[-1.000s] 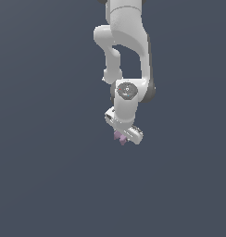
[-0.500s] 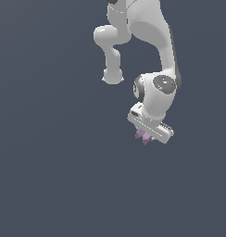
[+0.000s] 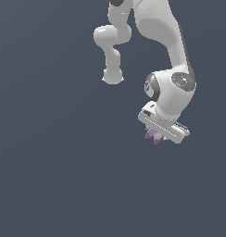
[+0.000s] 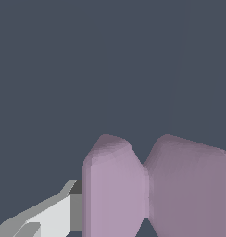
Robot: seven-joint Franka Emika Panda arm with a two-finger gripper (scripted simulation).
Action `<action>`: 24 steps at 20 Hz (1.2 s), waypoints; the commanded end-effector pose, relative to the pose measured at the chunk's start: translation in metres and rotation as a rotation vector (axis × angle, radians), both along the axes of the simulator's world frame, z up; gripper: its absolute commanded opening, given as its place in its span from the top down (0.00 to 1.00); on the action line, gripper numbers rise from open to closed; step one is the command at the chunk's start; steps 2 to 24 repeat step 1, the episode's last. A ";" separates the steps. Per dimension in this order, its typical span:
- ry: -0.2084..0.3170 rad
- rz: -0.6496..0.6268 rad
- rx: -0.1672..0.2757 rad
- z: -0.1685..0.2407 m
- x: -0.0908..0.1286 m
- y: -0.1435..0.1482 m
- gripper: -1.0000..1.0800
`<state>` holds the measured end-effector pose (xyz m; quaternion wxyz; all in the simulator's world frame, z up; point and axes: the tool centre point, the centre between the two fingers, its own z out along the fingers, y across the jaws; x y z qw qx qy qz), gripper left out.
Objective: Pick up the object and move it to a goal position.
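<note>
The object (image 3: pixel 153 135) is a small pale purple block with a pinched, bowtie-like waist. It hangs under the white hand of the arm, held in my gripper (image 3: pixel 155 137), which is shut on it. In the wrist view the object (image 4: pixel 156 185) fills the lower part of the picture, and one white and grey finger (image 4: pixel 54 213) presses against its side. The other finger is hidden behind the block. In the exterior view the hand sits right of centre, in mid air over the flat dark grey ground.
The white arm (image 3: pixel 166 41) comes down from the top of the exterior view, with a rounded joint (image 3: pixel 112 76) hanging at its left. Plain dark grey ground (image 3: pixel 50 176) lies all around.
The arm has swung toward the exterior view's right, carrying the purple object with it. The gripper has stayed shut on the block throughout.
</note>
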<state>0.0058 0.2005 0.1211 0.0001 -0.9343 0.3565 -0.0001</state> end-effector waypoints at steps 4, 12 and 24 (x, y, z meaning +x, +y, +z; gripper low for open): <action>0.000 -0.002 0.000 0.001 0.001 0.002 1.00; 0.000 -0.002 0.000 0.001 0.001 0.002 1.00; 0.000 -0.002 0.000 0.001 0.001 0.002 1.00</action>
